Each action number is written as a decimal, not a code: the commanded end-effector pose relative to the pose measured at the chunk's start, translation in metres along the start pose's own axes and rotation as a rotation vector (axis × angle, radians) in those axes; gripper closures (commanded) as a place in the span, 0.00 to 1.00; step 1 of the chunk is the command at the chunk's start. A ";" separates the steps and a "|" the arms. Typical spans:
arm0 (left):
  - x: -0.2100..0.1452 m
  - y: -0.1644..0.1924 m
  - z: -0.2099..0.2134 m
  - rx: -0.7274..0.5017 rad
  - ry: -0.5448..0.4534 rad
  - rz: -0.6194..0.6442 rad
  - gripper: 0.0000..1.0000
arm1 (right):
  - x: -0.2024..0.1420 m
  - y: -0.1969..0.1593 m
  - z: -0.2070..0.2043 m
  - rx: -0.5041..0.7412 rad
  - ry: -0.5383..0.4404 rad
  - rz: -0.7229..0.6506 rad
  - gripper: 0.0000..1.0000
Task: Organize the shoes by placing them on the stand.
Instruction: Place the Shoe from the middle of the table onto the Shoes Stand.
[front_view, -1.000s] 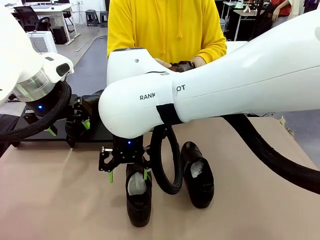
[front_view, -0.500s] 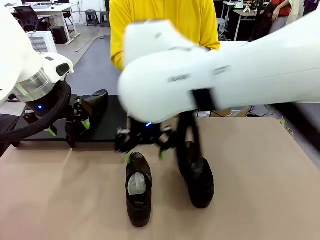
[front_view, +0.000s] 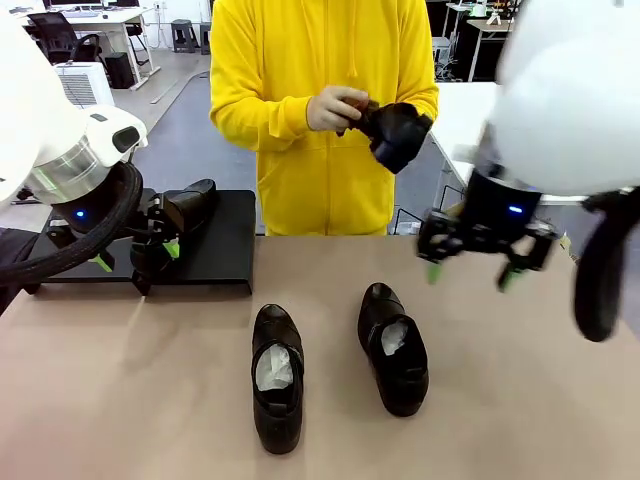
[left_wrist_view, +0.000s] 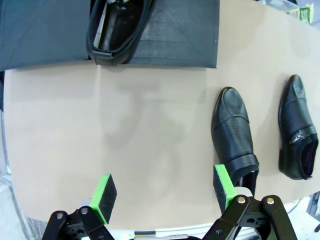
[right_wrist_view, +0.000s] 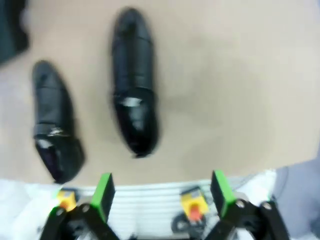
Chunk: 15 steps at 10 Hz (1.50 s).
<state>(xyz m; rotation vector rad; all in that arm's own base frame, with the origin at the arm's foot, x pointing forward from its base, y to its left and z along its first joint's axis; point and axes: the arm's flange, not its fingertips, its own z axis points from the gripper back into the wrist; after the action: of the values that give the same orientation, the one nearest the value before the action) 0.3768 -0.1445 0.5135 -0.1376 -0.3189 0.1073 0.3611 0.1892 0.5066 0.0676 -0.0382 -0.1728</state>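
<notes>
The left gripper (front_view: 140, 262) hangs by the stand (front_view: 228, 255), jaws spread wide and empty. The stand bears one shoe (front_view: 190, 205), heel toward the gripper. The right gripper (front_view: 470, 268), equally spread and empty, hovers above the table (front_view: 520, 400) on its right side. Two table shoes (front_view: 277, 375) lie side by side, off the stand. A person's hand (front_view: 335, 108) holds a fourth shoe (front_view: 398, 133). A second ago the right gripper stood over the nearer table shoe; it has swung away, and both shoes lie unmoved.

Two black shoes (front_view: 278, 420) side by side off the stand (front_view: 225, 242), third shoe (front_view: 192, 203) upon it.
</notes>
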 end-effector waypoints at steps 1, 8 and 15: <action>0.000 0.000 0.000 -0.003 0.001 0.000 0.00 | 0.010 -0.056 -0.027 -0.015 0.069 -0.029 0.00; -0.080 -0.066 -0.051 0.029 0.206 -0.036 0.00 | 0.012 -0.074 -0.033 -0.019 0.076 -0.082 0.00; -0.121 -0.116 -0.120 0.049 0.287 -0.158 0.00 | 0.012 -0.074 -0.033 -0.019 0.076 -0.082 0.00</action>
<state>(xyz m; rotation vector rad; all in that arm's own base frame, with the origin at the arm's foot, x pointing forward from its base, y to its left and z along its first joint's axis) 0.3048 -0.2842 0.3845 -0.0872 -0.0136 -0.0467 0.3604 0.1175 0.4671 0.0444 0.0361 -0.2539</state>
